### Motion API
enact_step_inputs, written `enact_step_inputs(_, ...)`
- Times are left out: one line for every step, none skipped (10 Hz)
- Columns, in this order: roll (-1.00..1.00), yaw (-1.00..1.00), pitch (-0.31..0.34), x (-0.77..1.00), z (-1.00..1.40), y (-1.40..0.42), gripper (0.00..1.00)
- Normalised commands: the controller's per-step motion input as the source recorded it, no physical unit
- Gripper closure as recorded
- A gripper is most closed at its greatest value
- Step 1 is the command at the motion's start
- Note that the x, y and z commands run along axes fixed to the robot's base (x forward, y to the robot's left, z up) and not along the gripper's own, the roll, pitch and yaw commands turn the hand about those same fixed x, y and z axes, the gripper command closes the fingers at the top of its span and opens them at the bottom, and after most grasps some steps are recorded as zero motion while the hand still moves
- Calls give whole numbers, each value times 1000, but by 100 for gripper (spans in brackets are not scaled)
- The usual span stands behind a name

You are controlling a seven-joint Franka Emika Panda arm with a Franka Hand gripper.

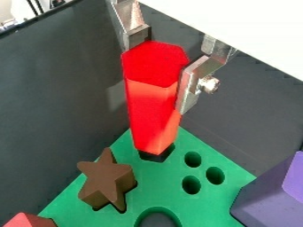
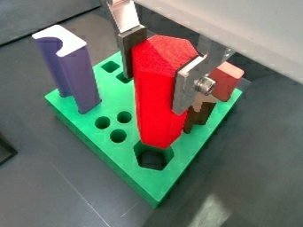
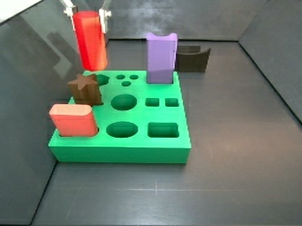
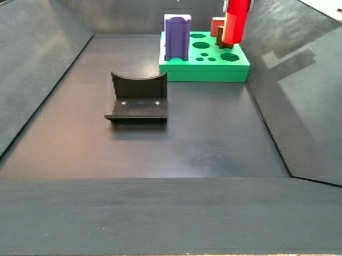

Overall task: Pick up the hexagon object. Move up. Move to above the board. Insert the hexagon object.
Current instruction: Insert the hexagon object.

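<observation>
— One red prism (image 2: 160,89) is what I've got on screen, upright, its lower end above a hexagonal hole (image 2: 151,158) near a corner of the green board (image 2: 83,120). In both wrist views the bottom hovers above that hole.

— And the claw?

— The claw (image 1: 166,55) is clamped on the upper part of the prism, a silver finger (image 1: 128,27) on one side and the other finger (image 2: 190,84) pressed to the opposite face. In a side view I see the prism (image 3: 88,40) standing tall over the board's far left corner, with the claw (image 3: 85,12) at its top.

— What's around it on the board?

— A brown star piece (image 1: 104,180) stands just beside the prism, seated in the board. A tall purple block (image 2: 66,69) with a notched top stands upright at another corner. A salmon-pink block (image 3: 72,120) stands at the near left corner in that side view. Round, square and oval holes lie open between them.

— Anything off the board?

— The dark fixture (image 4: 136,98) rests on the grey surface (image 4: 160,150), well apart from the board (image 4: 203,68).
</observation>
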Motion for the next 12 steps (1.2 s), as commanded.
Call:
enact_step_inputs(-3, 0, -104, -71, -311, 20, 100)
enact_step_inputs(-11, 23, -84, 0, -300, 31, 100)
enact_step_inputs(-34, 106, -67, 0, -286, 71, 100)
enact_step_inputs(-34, 97, -61, 0, -243, 74, 100)
enact_step_inputs(-39, 106, -50, 0, -240, 103, 100)
enact_step_inputs(-39, 103, -40, 0, -194, 111, 100)
enact_step_inputs(-51, 54, -66, 0, -163, 31, 100)
enact_step_inputs(-41, 0, -83, 6, -174, 0, 100)
enact_step_inputs(-51, 0, -113, 66, -214, -60, 100)
enact_step_inputs(-59, 0, -119, 57, -214, -6, 100)
enact_step_inputs(-20, 0, -46, 0, -111, 0, 100)
enact_step_inputs(-3, 0, -36, 0, -149, 20, 100)
